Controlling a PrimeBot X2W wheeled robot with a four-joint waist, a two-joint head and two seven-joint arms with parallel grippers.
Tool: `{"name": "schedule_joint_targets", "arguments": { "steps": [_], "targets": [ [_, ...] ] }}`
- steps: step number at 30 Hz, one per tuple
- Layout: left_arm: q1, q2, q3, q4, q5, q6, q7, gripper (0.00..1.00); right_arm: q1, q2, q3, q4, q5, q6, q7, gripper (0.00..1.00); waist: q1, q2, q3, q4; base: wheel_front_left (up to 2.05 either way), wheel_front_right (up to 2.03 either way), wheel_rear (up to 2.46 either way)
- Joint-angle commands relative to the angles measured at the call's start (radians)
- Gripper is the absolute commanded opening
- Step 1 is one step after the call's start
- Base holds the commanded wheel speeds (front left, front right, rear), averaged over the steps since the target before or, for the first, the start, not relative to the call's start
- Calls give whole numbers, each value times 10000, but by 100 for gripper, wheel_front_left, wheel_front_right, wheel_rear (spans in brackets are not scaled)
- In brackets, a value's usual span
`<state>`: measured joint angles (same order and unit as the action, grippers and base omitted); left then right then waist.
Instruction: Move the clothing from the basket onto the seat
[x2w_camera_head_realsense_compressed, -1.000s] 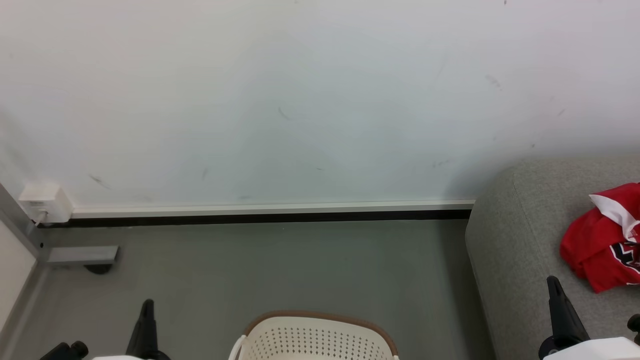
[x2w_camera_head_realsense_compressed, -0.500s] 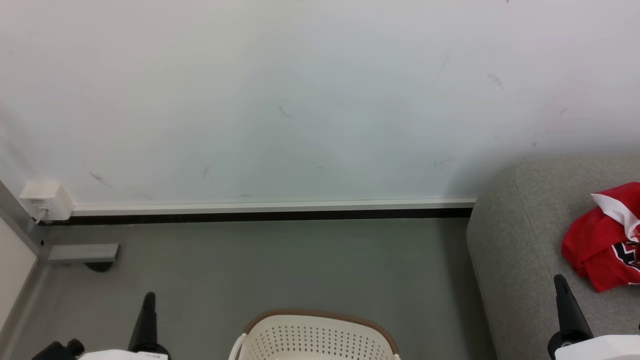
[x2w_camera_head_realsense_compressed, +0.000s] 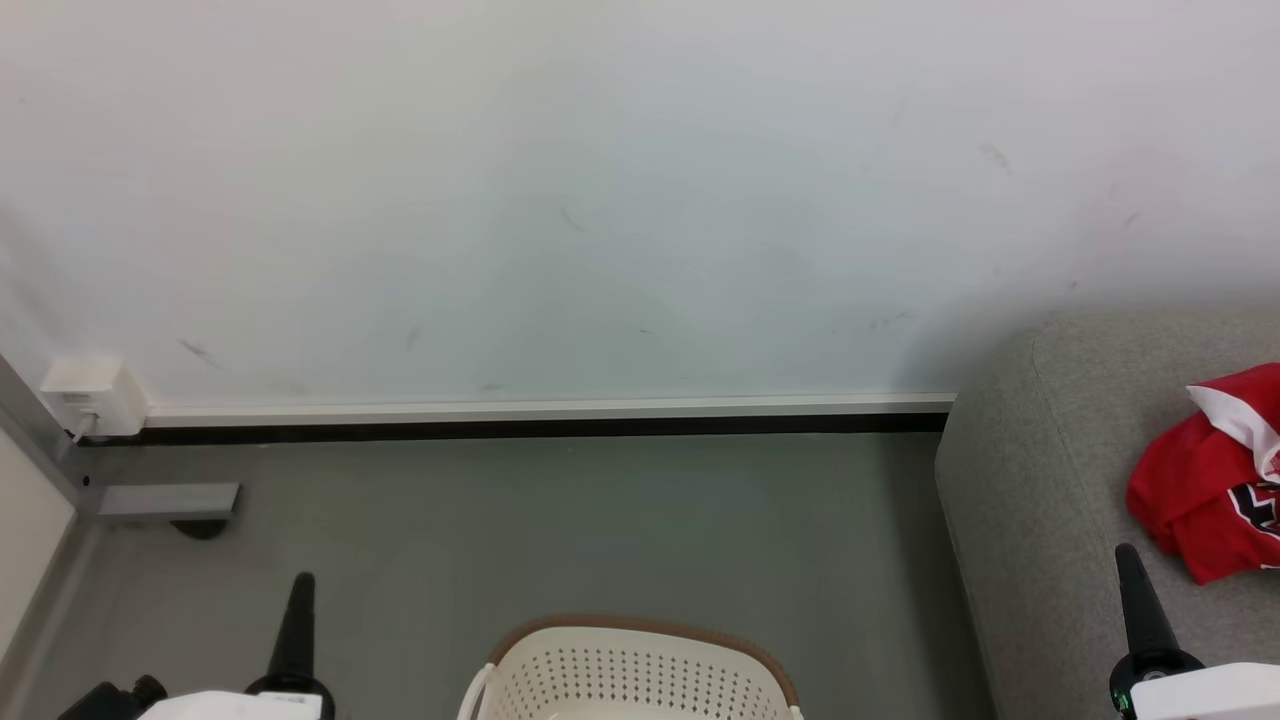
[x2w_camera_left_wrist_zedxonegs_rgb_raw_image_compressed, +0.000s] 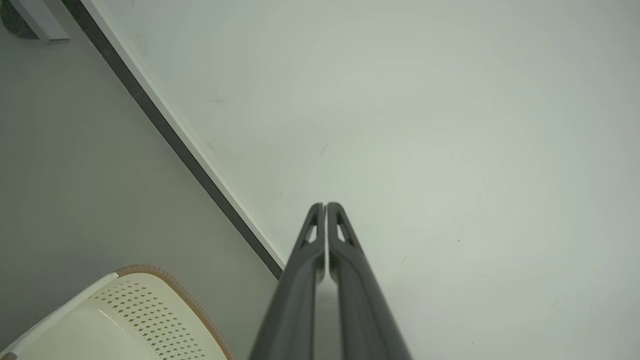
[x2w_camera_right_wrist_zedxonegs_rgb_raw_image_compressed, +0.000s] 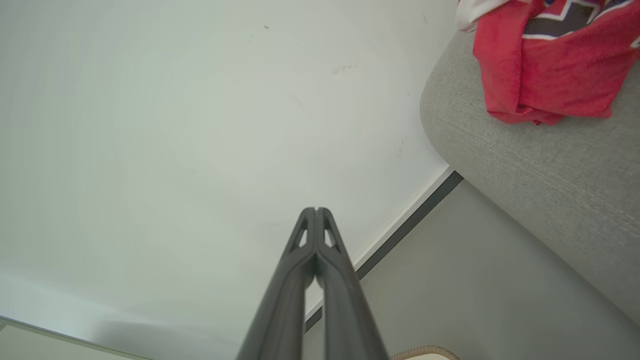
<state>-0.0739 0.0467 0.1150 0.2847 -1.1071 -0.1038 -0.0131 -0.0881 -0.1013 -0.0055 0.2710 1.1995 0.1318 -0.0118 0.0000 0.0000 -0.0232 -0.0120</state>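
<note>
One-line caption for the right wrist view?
Shut fingers aimed at the wall; red jersey crumpled on the grey sofa.

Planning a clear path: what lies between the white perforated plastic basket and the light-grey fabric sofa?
Bare grey floor, nothing else, between the white perforated plastic basket and the light-grey fabric sofa; the head view shows it.

This looks like a plain indoor room furnished as a home living corner. A large light-grey fabric sofa bearing a crumpled red jersey with white trim stands against a scuffed white wall, and a white perforated plastic laundry basket with a brown rim sits on the smooth grey floor. A white-and-black skirting strip, a small white wall socket box and a grey metal frame foot make it bare, more test room than lived-in home.
</note>
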Motion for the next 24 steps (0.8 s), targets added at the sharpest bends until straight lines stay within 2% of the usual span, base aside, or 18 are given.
{"name": "schedule_joint_targets", "arguments": {
  "steps": [1,24],
  "targets": [
    [-199,68,7,-123,-342,-54,68,0,-237,-27,-97,-115,261,-11,53,0,0,0,4,3,0,0,0],
    [-322,66,13,-239,-2488,-160,641,0,-283,218,-561,-158,2046,-15,617,0,0,0,94,49,0,0,0]
  ]
}}
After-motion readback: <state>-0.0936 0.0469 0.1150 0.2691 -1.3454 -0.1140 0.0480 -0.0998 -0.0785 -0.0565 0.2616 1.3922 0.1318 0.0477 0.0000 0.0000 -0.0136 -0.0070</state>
